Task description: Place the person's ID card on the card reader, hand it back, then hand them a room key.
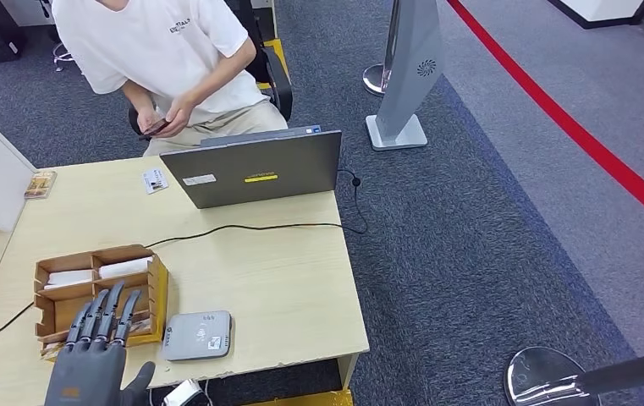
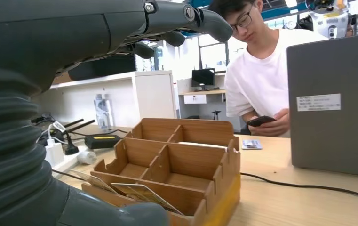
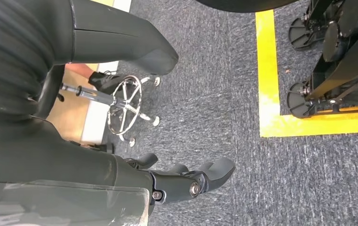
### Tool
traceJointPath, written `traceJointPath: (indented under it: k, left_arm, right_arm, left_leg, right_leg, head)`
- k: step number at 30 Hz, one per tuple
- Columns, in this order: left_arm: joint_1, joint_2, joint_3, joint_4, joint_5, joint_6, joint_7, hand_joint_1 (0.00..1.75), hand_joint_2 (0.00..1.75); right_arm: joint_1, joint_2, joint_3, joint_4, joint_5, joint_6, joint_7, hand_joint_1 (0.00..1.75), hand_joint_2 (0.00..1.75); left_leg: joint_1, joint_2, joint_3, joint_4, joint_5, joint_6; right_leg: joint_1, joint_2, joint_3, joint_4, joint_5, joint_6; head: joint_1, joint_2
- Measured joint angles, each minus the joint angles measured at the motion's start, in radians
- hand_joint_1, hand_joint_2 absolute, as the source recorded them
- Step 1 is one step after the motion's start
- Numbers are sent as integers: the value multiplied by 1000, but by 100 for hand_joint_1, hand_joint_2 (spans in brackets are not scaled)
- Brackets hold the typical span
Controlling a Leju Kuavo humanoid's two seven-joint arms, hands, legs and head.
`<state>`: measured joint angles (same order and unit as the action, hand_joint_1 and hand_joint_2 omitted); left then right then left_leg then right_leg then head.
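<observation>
My left hand (image 1: 90, 359) hovers at the table's near left edge, fingers straight and spread over the near compartments of a wooden organizer box (image 1: 153, 288), holding nothing. In the left wrist view the left hand (image 2: 73, 37) reaches above the organizer box (image 2: 177, 165), where key cards (image 2: 141, 192) lean in the nearest compartment. A grey card reader (image 1: 198, 335) lies just right of the box. A small ID card (image 1: 155, 180) (image 2: 251, 144) rests on the far side of the table near the seated person (image 1: 162, 51). My right hand (image 3: 120, 174) hangs over the carpet, fingers loosely apart, empty.
A grey laptop (image 1: 255, 167) (image 2: 332, 103) stands open at the table's far edge, its cable (image 1: 242, 228) running across the top. The person holds a phone (image 1: 156, 127). White cards (image 1: 98, 271) fill the box's far compartments. A barrier post's base (image 1: 547, 376) stands on the floor to the right.
</observation>
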<state>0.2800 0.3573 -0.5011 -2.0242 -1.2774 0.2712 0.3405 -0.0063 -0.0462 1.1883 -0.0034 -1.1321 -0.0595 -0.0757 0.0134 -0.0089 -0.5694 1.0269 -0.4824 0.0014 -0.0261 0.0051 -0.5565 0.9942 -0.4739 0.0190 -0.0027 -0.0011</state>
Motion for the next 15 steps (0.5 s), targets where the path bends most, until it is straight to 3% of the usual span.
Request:
traceJointPath:
  k: [15]
  left_arm:
    - [55,-21,158,31,-38,25,3,0,175]
  right_arm:
    - [2,0,1,0,0,-2,8,0,175]
  left_leg:
    - [0,0,0,0,0,0]
  right_leg:
    - [0,0,0,0,0,0]
  head:
    - [0,0]
